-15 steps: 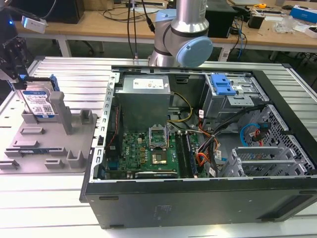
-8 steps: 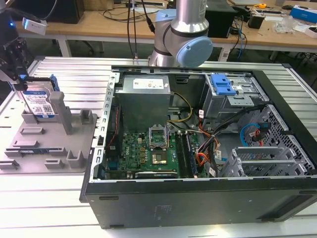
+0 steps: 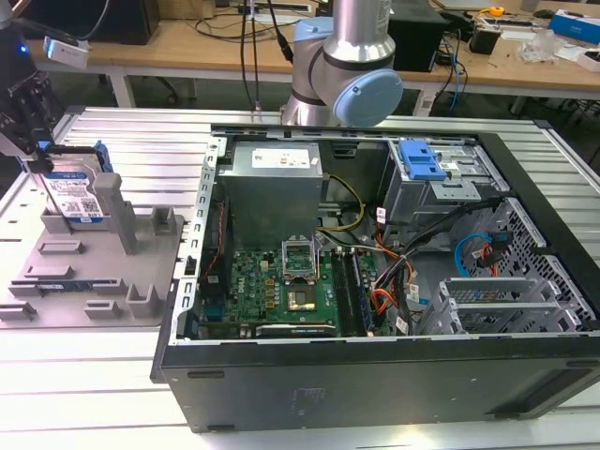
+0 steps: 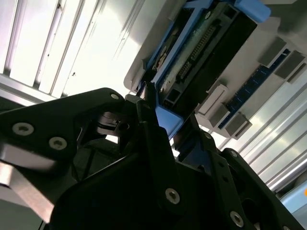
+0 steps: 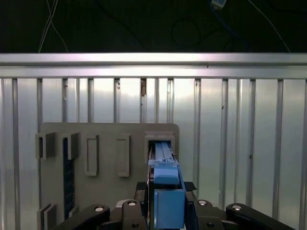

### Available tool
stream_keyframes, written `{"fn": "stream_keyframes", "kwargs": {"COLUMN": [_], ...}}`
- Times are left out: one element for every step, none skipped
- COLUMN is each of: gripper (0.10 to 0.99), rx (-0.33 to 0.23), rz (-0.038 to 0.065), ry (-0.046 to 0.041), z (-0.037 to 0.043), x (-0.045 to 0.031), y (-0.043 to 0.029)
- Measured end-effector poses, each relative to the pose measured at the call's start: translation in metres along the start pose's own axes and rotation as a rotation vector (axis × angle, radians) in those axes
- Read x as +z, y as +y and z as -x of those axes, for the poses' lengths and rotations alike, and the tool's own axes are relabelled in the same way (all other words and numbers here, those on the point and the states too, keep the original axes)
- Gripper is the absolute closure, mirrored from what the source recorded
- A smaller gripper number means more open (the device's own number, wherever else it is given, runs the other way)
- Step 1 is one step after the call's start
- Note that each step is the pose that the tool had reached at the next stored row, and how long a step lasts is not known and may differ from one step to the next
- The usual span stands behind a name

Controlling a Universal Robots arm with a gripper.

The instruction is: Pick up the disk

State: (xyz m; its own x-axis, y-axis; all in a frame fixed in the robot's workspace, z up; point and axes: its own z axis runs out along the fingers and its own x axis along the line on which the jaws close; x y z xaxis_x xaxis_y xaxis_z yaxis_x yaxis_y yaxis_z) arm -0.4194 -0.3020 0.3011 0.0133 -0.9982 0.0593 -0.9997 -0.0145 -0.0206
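Observation:
The disk (image 3: 77, 199) stands on edge in a slot of the grey slotted holder (image 3: 94, 277) at the exterior view's left, its white-and-blue label facing out. My gripper (image 3: 54, 169) comes down over its top edge, one dark finger on each side. In the first wrist view the disk's blue rail (image 5: 165, 191) sits tight between the two black fingers (image 5: 144, 191), with no gap showing, and its lower end is still in the holder's slot (image 5: 160, 139). The second wrist view shows the disk's connector edge (image 4: 192, 52) just beyond the gripper (image 4: 163, 120).
An open black computer case (image 3: 375, 375) lies to the right of the holder, with a motherboard, cables and a metal drive cage with a blue latch (image 3: 419, 159). The arm's base (image 3: 342, 66) stands behind it. The ribbed aluminium table (image 3: 84, 366) carries everything; benches stand beyond.

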Motion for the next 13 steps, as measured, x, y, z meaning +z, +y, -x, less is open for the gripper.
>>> {"fn": "stream_keyframes", "kwargs": {"gripper": [0.678,0.678,0.678,0.678,0.678,0.678,0.678,0.678,0.678,0.698,0.698,0.722,0.722], "rx": [0.0,0.0,0.0,0.0,0.0,0.0,0.0,0.0,0.0,0.0,0.0,0.0,0.0], "rz": [0.0,0.0,0.0,0.0,0.0,0.0,0.0,0.0,0.0,0.0,0.0,0.0,0.0], "ry": [0.0001,0.0001,0.0001,0.0001,0.0001,0.0001,0.0001,0.0001,0.0001,0.0002,0.0001,0.0001,0.0001], "z": [0.0,0.0,0.0,0.0,0.0001,0.0001,0.0001,0.0001,0.0001,0.0001,0.0001,0.0,0.0], "x": [0.0003,0.0005,0.0009,0.0013,0.0019,0.0021,0.0024,0.0027,0.0028,0.0031,0.0033,0.0035,0.0036], "y": [0.0,0.0,-0.0001,-0.0001,-0.0001,-0.0001,-0.0001,0.0,0.0,0.0,0.0,0.0,0.0]}}
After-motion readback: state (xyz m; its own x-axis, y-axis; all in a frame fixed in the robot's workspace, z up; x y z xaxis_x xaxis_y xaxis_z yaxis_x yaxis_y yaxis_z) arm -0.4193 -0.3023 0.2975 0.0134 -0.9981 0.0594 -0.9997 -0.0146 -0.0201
